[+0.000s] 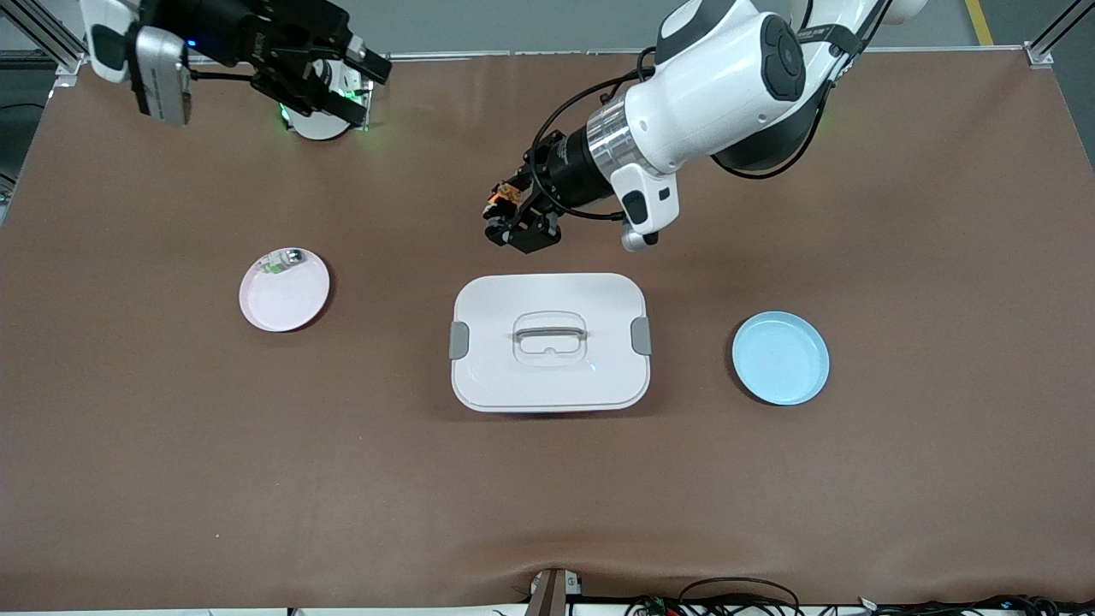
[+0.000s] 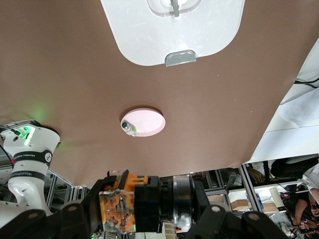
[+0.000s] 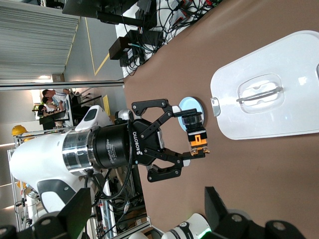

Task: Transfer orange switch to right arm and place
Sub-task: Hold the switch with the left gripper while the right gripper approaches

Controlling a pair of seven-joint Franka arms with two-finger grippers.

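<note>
The left pincer (image 1: 505, 218) hangs over the brown worktop (image 1: 898, 257) beside the white lidded box (image 1: 550, 342) — clamped on the orange switch (image 1: 503, 196) — while the right pincer (image 1: 355, 77), fingers spread wide and empty, moves above its own base.

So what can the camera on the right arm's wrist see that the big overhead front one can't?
Only the right wrist view shows, side on, the left gripper shut on the orange switch, round end and all. Only the front view shows the pink plate holding a small white, green and silver part, and the open right gripper over the table's edge by its base. Both show the white lidded box and the blue plate.
</note>
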